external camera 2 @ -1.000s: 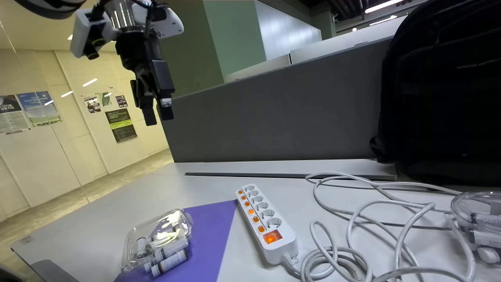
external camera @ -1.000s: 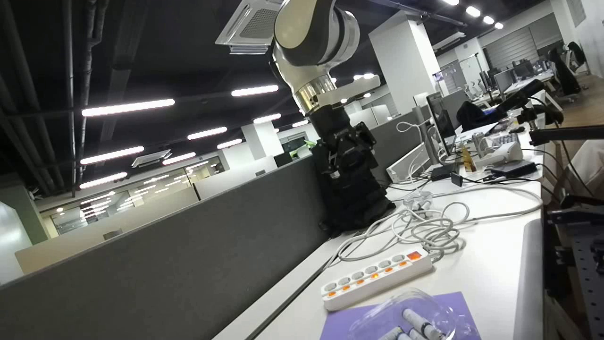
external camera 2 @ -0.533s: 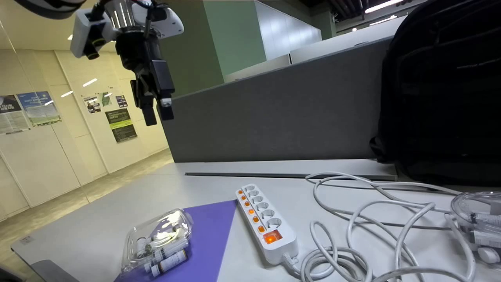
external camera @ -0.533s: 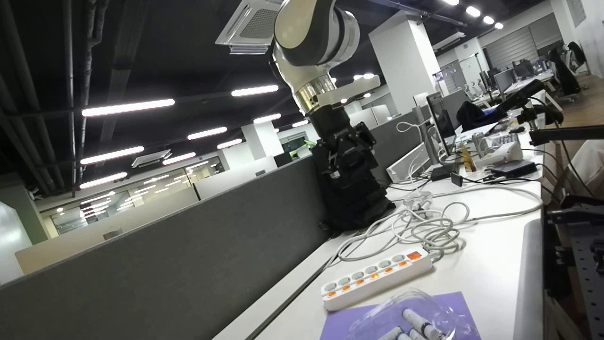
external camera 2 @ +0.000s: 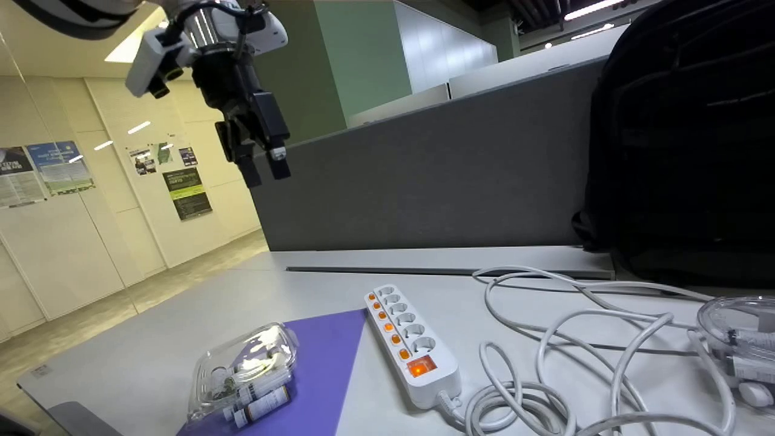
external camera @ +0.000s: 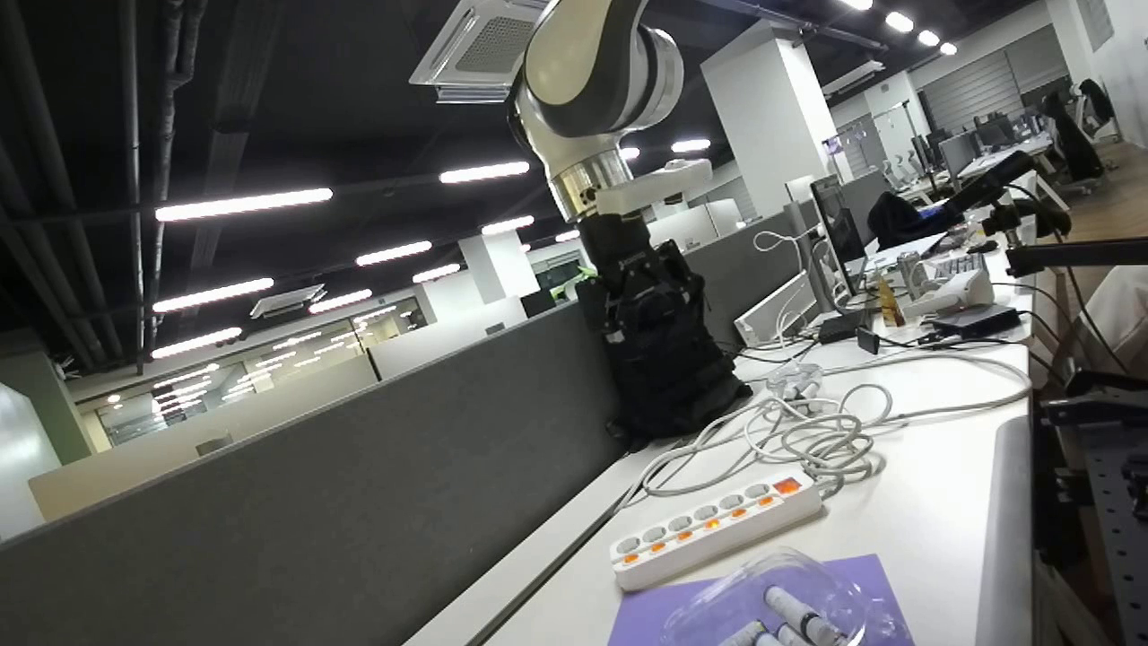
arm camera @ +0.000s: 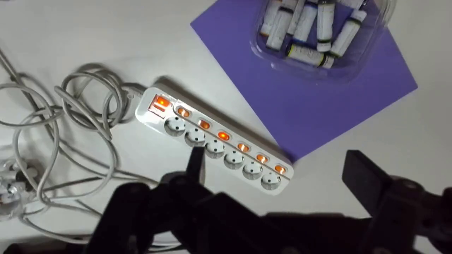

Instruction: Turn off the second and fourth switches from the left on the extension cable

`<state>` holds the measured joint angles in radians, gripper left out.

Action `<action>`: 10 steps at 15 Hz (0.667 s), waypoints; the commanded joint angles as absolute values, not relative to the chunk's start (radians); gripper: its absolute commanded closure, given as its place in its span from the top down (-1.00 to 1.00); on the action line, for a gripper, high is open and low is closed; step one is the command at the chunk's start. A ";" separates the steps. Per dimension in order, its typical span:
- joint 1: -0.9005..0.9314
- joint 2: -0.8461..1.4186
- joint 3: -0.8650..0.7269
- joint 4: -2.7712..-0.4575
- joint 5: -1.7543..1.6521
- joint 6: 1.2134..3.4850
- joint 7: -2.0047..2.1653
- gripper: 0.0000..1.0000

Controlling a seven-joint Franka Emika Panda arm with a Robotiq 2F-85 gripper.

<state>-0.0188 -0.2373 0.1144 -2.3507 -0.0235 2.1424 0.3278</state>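
The extension cable is a white power strip lying on the table, also seen in both exterior views. Several small orange switches run along one edge, beside the sockets. The switch third from the cord end glows bright red. The others look duller orange with white reflections. A larger red switch at the cord end is lit. My gripper is open and empty, fingers wide apart. In an exterior view the gripper hangs well above the table, away from the strip.
A purple sheet lies beside the strip, with a clear plastic box of small vials on it. Tangled white cord lies off the strip's cord end, near another clear container. A grey partition and a black backpack stand behind.
My gripper has moved right and slightly up in an exterior view, tilting a little, after staying still before. It stays open. The strip and other objects have not moved.
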 commanded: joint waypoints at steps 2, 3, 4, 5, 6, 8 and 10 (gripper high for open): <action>-0.007 -0.067 0.126 -2.226 -0.108 2.222 0.364 0.33; -0.002 -0.030 0.127 -2.198 -0.123 2.227 0.365 0.19; 0.006 0.012 0.126 -2.165 -0.137 2.224 0.364 0.06; 0.017 0.055 0.122 -2.130 -0.142 2.217 0.356 -0.11; 0.028 0.097 0.118 -2.095 -0.140 2.207 0.347 -0.23; 0.051 0.177 0.110 -2.025 -0.142 2.193 0.339 -0.50; 0.072 0.255 0.102 -1.953 -0.134 2.174 0.319 -0.79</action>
<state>0.0358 0.1386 0.1225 -2.0910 -0.1285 2.2350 0.3284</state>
